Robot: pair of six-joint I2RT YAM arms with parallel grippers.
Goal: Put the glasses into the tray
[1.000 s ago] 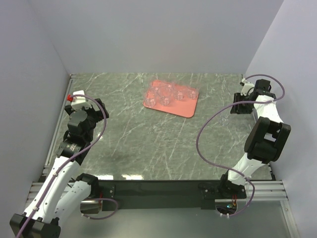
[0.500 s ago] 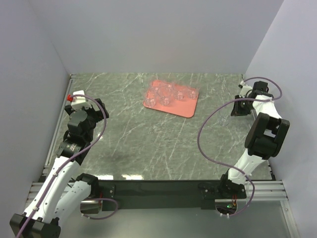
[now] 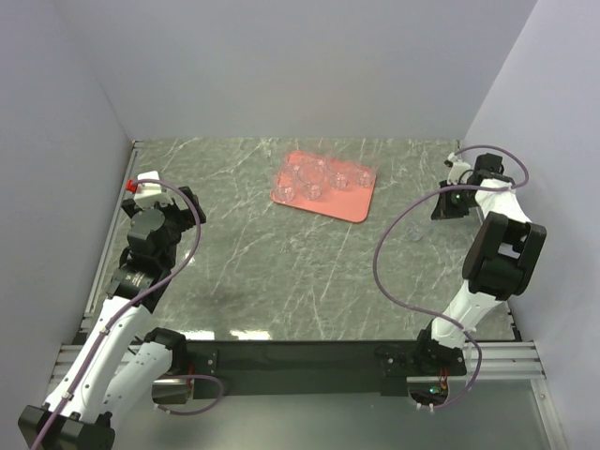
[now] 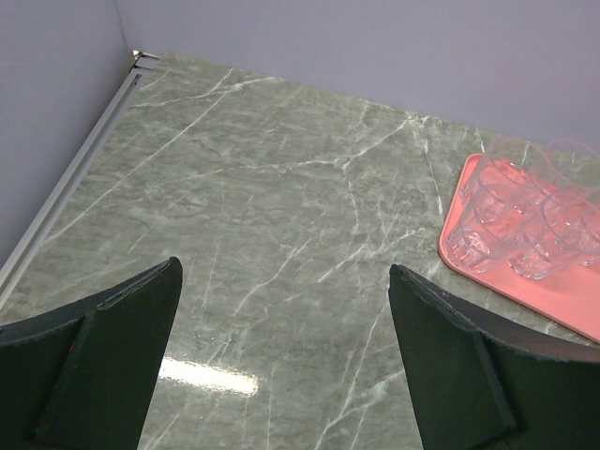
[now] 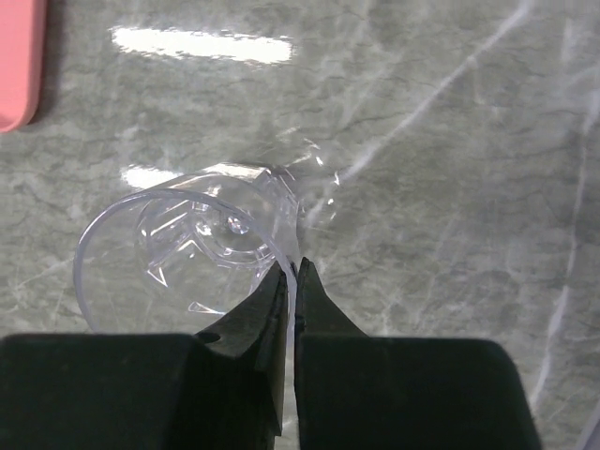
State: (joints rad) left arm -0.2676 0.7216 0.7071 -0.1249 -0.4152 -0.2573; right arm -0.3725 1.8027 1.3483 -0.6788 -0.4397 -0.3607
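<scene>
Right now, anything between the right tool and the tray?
Just bare tabletop, per the top view. The right tool pinches one glass by its wall; nothing else sits before the tray.

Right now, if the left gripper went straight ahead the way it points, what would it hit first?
The left gripper would probably meet only bare table; the tray sits right of its line. Depth is unclear.

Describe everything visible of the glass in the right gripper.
The glass is small, round and clear, showing mostly as a thin rim, glints and a moulded pattern in its base. Its open mouth faces the wrist camera. The right gripper pinches its wall at the near rim, one finger inside, one outside. It sits over the marble table, apart from the tray; whether it rests there or is lifted is unclear.
</scene>
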